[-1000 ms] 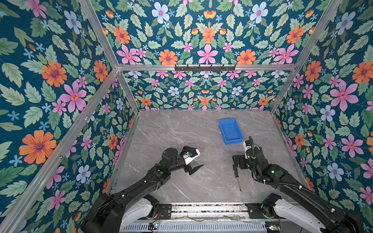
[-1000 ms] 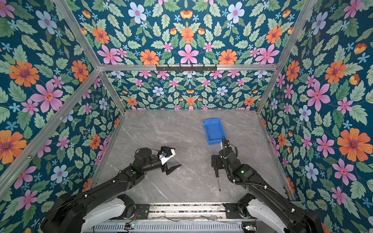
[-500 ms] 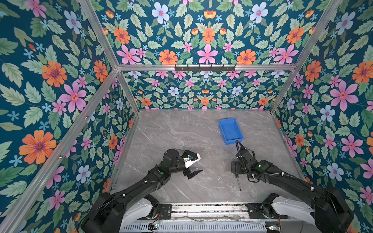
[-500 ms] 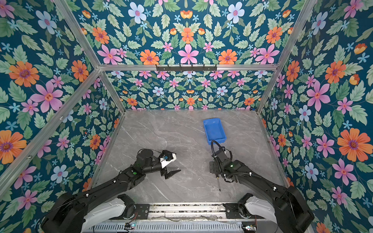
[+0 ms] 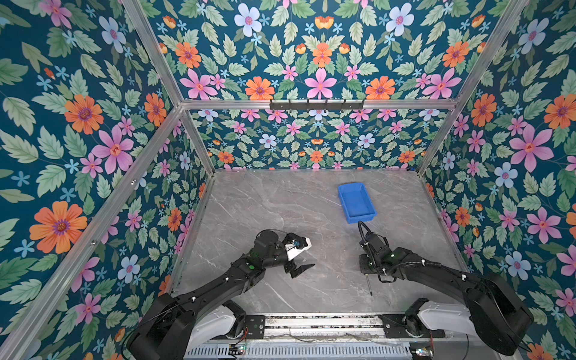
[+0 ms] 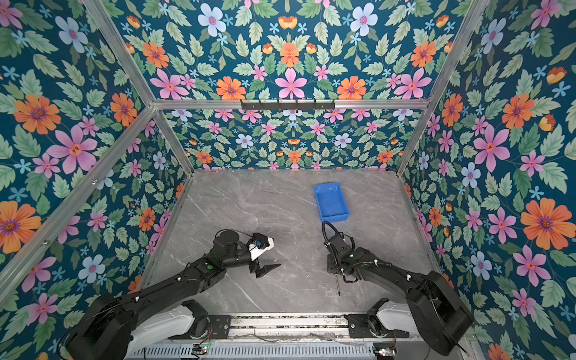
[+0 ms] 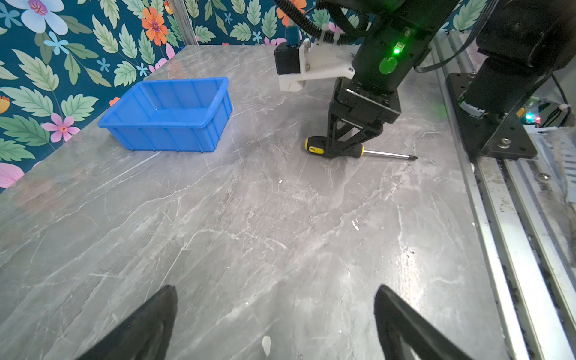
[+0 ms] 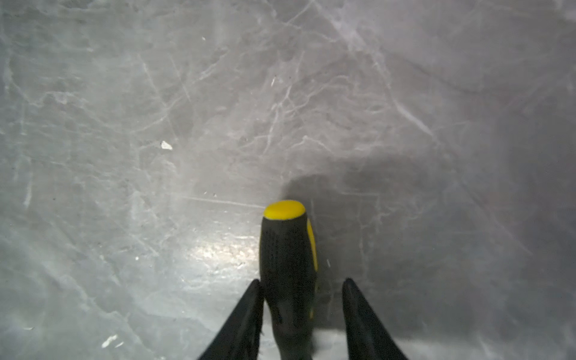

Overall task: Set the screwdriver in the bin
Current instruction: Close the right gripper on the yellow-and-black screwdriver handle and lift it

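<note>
The screwdriver (image 7: 314, 146), black and yellow handle with a thin silver shaft (image 5: 368, 283), lies flat on the marble table near the front right. My right gripper (image 8: 301, 280) stands down over the handle, jaws straddling it. One finger (image 8: 249, 308) touches the handle; a small gap shows at the other. In both top views the gripper (image 5: 365, 270) (image 6: 333, 270) hides the handle. The blue bin (image 5: 361, 218) (image 6: 335, 218) stands behind it, with nothing visible inside. My left gripper (image 7: 276, 290) (image 5: 304, 258) hovers open at centre-left, holding nothing.
Floral walls with aluminium posts close in the table on three sides. A metal rail (image 7: 505, 237) with the arm mounts runs along the front edge. Bare marble (image 5: 280, 205) lies between the two arms and behind the left one.
My right gripper has come down over the screwdriver handle and its jaws have narrowed from wide open. The left arm has shifted only slightly.
</note>
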